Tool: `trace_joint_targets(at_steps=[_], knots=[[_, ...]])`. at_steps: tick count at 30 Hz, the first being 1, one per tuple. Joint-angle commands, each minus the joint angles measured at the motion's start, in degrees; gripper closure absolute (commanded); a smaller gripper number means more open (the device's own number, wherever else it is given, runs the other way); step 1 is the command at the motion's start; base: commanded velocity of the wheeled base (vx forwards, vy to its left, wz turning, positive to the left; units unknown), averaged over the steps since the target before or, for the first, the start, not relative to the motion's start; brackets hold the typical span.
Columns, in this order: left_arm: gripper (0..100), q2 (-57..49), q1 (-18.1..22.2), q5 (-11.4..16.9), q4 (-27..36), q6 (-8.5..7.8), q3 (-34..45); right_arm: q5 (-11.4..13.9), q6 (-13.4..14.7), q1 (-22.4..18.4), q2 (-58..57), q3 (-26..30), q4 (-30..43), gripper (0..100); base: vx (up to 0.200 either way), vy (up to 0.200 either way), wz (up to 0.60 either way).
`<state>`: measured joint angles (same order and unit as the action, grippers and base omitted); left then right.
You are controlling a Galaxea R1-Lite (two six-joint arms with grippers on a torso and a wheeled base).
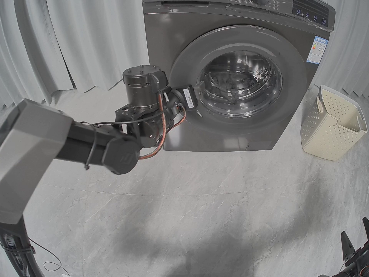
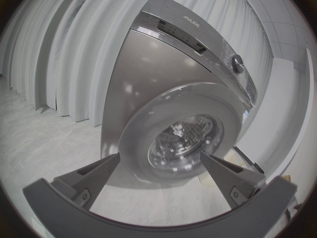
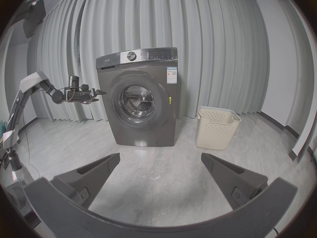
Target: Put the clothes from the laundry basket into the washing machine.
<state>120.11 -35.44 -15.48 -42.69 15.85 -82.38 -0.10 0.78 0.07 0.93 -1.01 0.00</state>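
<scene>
**Basket looks empty, door shut**

The basket (image 1: 330, 131) stands on the floor beside the washer (image 1: 165, 39), apparently without clothes. The door (image 1: 240, 83) is shut, and dark shapes behind it may be laundry. The left gripper (image 2: 159, 157), spread, hovers at the door's edge. The right gripper (image 3: 158, 157), spread, hangs well back. Loading seems done.

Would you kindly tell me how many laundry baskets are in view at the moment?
1. The cream laundry basket stands on the floor to the right of the washing machine, apart from it. Another could be hidden behind the machine.
</scene>
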Motion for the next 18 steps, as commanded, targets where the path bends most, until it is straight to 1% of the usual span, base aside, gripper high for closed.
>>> trace_joint_targets(at_steps=[1,2,3,5,8,9,10,11,12,13,14,15,16,17,18], knots=[[0,-38.6,-1.5,6.7,-0.1,-2.49,43.5,0.0,0.0,0.0,-0.4,1.0,0.0,0,0.000,0.000,0.00],[0,-40.0,-1.4,6.9,-0.2,-2.93,44.9,0.0,0.0,0.0,-0.4,1.0,0.0,0,0.000,0.000,0.00],[0,-43.8,-1.4,7.4,-0.1,-4.07,48.7,0.0,0.0,0.0,-0.4,1.0,0.0,0,0.000,0.000,0.00],[0,-49.8,-0.9,8.2,0.2,-5.56,54.3,0.0,0.0,0.0,-0.4,1.0,0.0,0,0.000,0.000,0.00],[0,-58.0,-0.7,8.5,0.2,-8.55,62.7,0.0,0.0,0.0,-0.4,1.0,0.0,0,0.000,0.000,0.00],[0,-59.8,-0.7,8.5,0.2,-9.52,64.4,0.0,0.0,0.0,-0.4,1.0,0.0,0,0.000,0.000,0.00],[0,-59.8,-0.7,8.5,0.2,-9.52,64.4,0.0,0.0,0.0,-0.4,1.0,0.0,0,0.000,0.000,0.00],[0,-64.7,-0.2,8.5,0.4,-11.63,68.3,0.0,0.0,0.0,-0.4,1.0,0.0,0,0.000,0.000,0.00],[0,-67.4,0.2,8.5,0.7,-12.68,70.6,0.0,0.0,0.0,-0.4,1.0,0.0,0,0.000,0.000,0.00],[0,-68.3,0.4,8.3,0.9,-13.04,71.4,0.0,0.0,0.0,-0.4,1.0,0.0,0,0.000,0.000,0.00],[0,-68.3,0.4,8.3,0.9,-13.04,71.4,0.0,0.0,0.0,-0.4,1.0,0.0,0,0.000,0.000,0.00],[0,-73.7,2.1,7.9,2.9,-14.62,74.5,0.0,0.1,0.0,-0.4,1.0,0.0,0,0.000,0.000,0.00],[0,-73.7,2.1,7.9,2.9,-14.62,74.5,0.0,0.1,0.0,-0.4,1.0,0.0,0,0.000,0.000,0.00],[0,-78.5,4.9,8.1,6.2,-14.97,76.8,0.1,0.1,0.0,-0.4,1.0,0.1,0,0.000,0.000,0.00],[0,-80.6,6.4,8.4,8.1,-15.14,77.6,0.1,0.1,0.0,-0.4,1.0,0.1,0,0.000,0.000,0.00]])
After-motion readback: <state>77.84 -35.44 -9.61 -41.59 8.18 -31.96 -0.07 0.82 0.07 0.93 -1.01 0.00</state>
